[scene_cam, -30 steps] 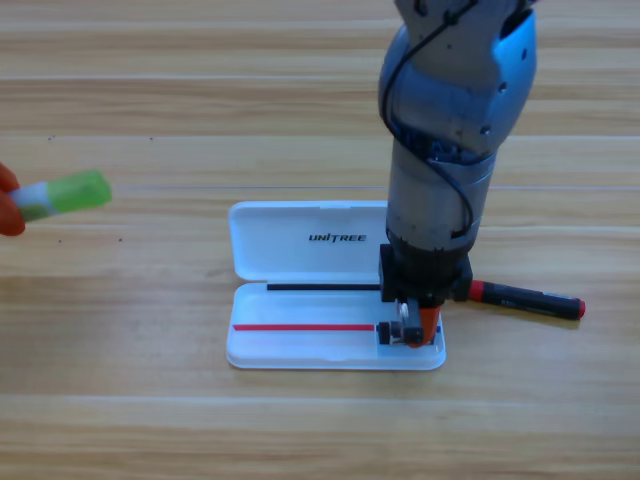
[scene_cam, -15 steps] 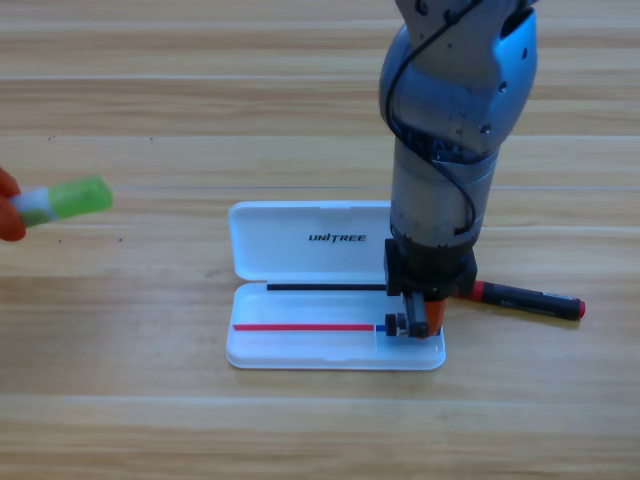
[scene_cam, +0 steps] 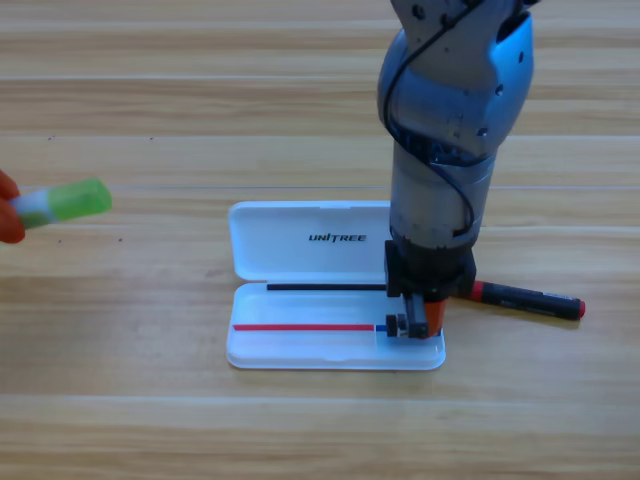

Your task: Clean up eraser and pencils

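My right gripper [scene_cam: 415, 324] points straight down over the right end of the open white case [scene_cam: 300, 345]. A small dark block, seemingly the eraser [scene_cam: 397, 325], shows at its tip; whether it is held or lying in the case is hidden. The black pencil with red ends [scene_cam: 525, 299] lies on the table right of the case, its left end behind the gripper. At the picture's left edge my left gripper [scene_cam: 7, 207] is shut on the pale pencil with the green end [scene_cam: 68, 201], which is held above the table.
The case's lid [scene_cam: 300, 240] lies flat, opened away from the tray. The right arm's grey body [scene_cam: 450, 120] rises over the case's right part and hides the table behind it. Bare wood surrounds the case.
The right gripper shifted slightly to the right over the case's end. The left gripper and its pencil barely moved.
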